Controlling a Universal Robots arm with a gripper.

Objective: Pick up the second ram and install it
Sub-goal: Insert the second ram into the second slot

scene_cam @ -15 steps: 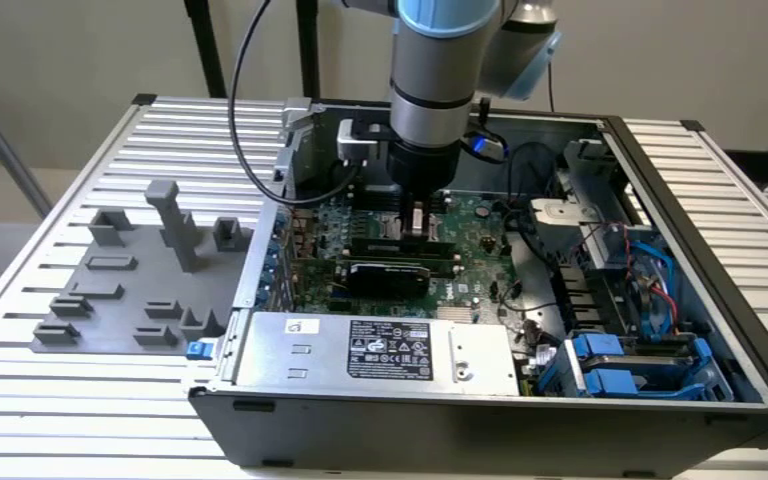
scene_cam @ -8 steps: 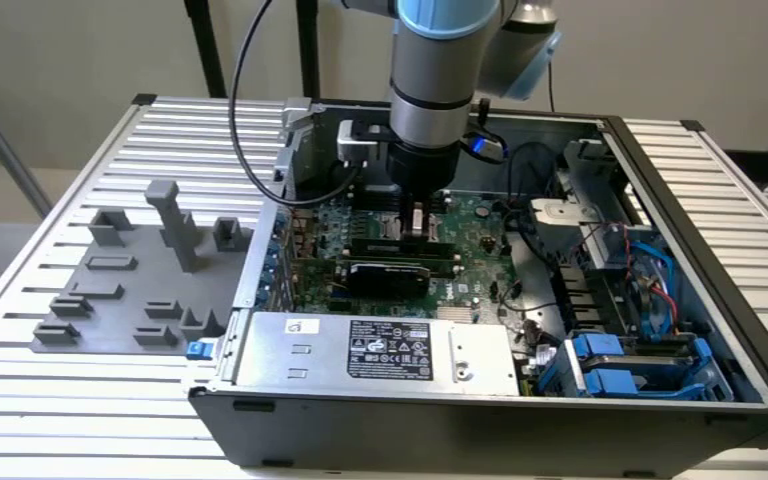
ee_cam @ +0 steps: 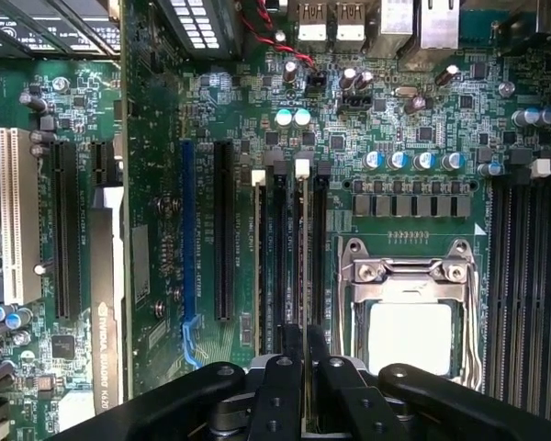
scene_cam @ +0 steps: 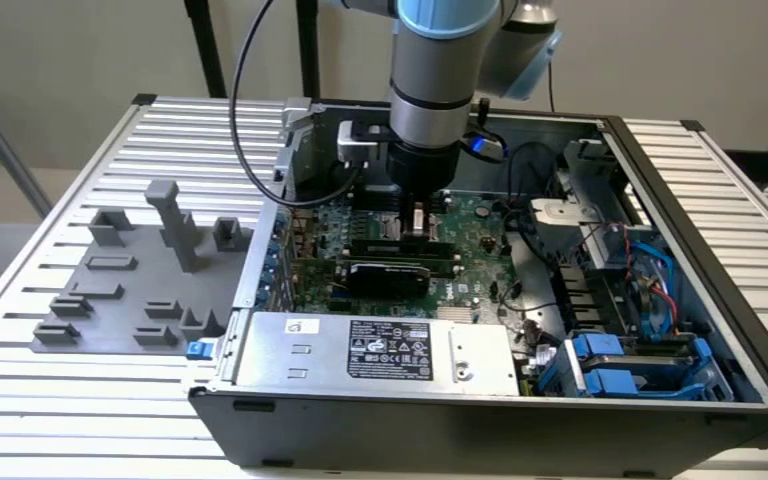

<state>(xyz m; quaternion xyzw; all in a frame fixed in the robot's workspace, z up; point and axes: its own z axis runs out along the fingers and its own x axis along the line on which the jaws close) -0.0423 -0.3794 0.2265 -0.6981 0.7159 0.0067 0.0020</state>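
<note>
your gripper [ee_cam: 305, 354] was closed on the second ram [ee_cam: 304, 248], standing edge-on in its slot beside the processor socket [ee_cam: 410, 312]. installing step; next i think it needed straight pressing.

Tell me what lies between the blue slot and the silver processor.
In the wrist view: a long black slot, then the narrow memory slots, with the gripper over them.
</note>
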